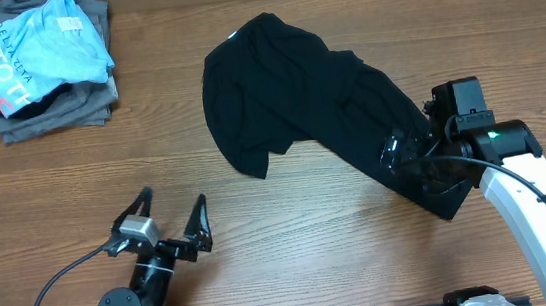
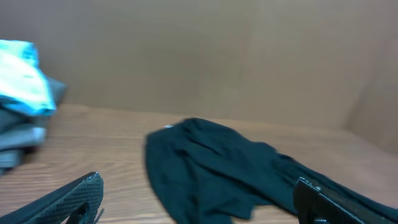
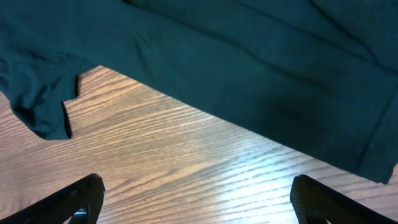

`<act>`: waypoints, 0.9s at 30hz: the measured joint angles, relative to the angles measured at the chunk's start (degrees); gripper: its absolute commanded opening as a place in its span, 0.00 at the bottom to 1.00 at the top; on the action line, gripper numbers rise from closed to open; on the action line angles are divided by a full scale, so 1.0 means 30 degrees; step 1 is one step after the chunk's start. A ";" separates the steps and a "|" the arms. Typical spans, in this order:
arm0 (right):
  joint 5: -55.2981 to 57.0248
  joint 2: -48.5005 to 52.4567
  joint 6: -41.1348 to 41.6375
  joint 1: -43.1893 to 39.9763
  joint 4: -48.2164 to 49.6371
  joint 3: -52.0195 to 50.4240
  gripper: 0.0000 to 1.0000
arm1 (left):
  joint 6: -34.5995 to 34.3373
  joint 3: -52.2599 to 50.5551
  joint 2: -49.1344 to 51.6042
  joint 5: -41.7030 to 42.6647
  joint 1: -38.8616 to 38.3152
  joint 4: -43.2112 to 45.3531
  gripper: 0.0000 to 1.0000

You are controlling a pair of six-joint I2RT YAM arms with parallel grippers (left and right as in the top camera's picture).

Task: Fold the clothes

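Tabletop (image 1: 293, 252) of brown wood grain fills the scene, with a plain beige wall (image 2: 217, 56) behind it. The black T-shirt (image 1: 287, 91) lies crumpled from the centre towards the right. Folded grey garments (image 1: 58, 108) under a light blue shirt (image 1: 38, 55) sit far left. The left gripper (image 1: 171, 215), near left, stands spread wide, holding nothing. The right gripper (image 3: 196, 190) is equally wide at the T-shirt's near right edge, gripping nothing.

overhead: straight down on table (image 1: 292, 242)
left wrist: low, looks level across
right wrist: close above black T-shirt (image 3: 261, 68)
shared: black T-shirt
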 measured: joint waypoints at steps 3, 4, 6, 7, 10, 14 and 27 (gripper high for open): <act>-0.0015 0.0000 0.0007 0.0000 0.0248 0.0000 1.00 | -0.0189 0.0634 0.0175 0.0736 0.0000 -0.0998 1.00; -0.0022 0.0000 0.0007 0.0007 0.0321 0.0000 1.00 | -0.0226 0.1428 0.0656 0.0882 0.0000 -0.1967 1.00; -0.0160 0.0109 0.0015 0.0007 0.0510 0.0000 1.00 | -0.0095 0.3031 0.1654 0.0911 0.0000 -0.4095 1.00; -0.0270 0.0189 0.0029 0.0007 0.0605 0.0000 1.00 | 0.0022 0.3927 0.2390 0.0962 0.0000 -0.4830 1.00; -0.0532 0.0568 0.0066 0.0000 0.0772 0.0000 1.00 | 0.0576 0.7380 0.5501 0.1005 0.0000 -0.7082 1.00; -0.0750 0.0852 0.0058 0.0007 0.0845 -0.0015 1.00 | 0.1071 1.1686 0.9857 0.0954 -0.0189 -1.0426 1.00; -0.1005 0.0889 0.0044 0.0000 0.0838 -0.0051 1.00 | 0.1457 1.8666 2.2054 -0.3570 -0.7490 -1.5934 1.00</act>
